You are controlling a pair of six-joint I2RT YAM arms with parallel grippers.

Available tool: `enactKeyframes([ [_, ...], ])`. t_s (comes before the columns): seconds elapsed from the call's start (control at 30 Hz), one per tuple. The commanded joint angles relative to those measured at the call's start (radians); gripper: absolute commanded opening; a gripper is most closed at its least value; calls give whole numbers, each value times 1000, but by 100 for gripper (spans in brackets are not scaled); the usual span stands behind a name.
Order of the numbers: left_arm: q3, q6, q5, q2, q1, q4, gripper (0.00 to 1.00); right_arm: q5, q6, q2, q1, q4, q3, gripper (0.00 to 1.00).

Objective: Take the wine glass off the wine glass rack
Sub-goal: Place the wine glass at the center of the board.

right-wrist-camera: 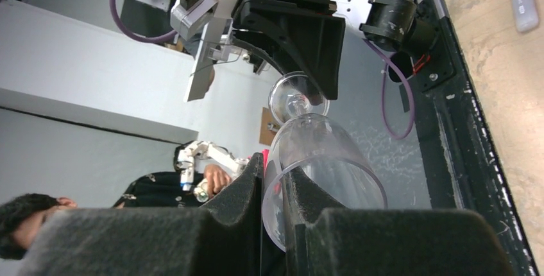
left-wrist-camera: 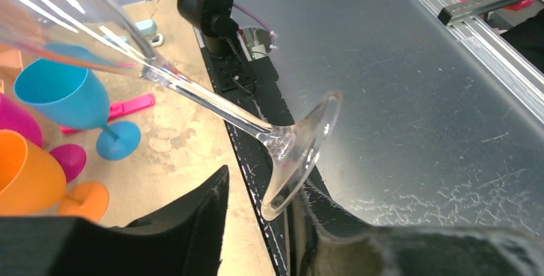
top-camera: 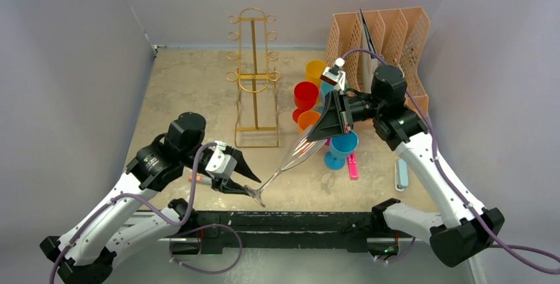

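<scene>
Soft, even overhead light fills the enclosure (top-camera: 66, 46), leaving only faint shadows on the worktop (top-camera: 191, 92). White glare streaks cross the wine glass (left-wrist-camera: 192, 94); the right pincer (right-wrist-camera: 272, 183) looms blurred in the close foreground.

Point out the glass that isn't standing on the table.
The clear glass: it hangs slanted in the air, rim pinched by the right gripper. The coloured goblets stand on the table.
</scene>
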Motion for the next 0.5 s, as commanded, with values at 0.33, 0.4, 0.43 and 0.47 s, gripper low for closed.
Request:
enactKeyframes([
  [0.33, 23, -49, -98, -9, 3, -21, 78, 131, -318, -46, 11, -373, 110, 0],
  [0.4, 23, -53, -99, -5, 4, -35, 80, 156, -353, -45, 11, -422, 127, 0],
  [0.43, 23, -54, -102, -4, 4, -42, 80, 171, -371, -45, 11, -444, 136, 0],
  [0.47, 22, -54, -104, -3, 4, -49, 81, 186, -389, -46, 11, -469, 145, 0],
])
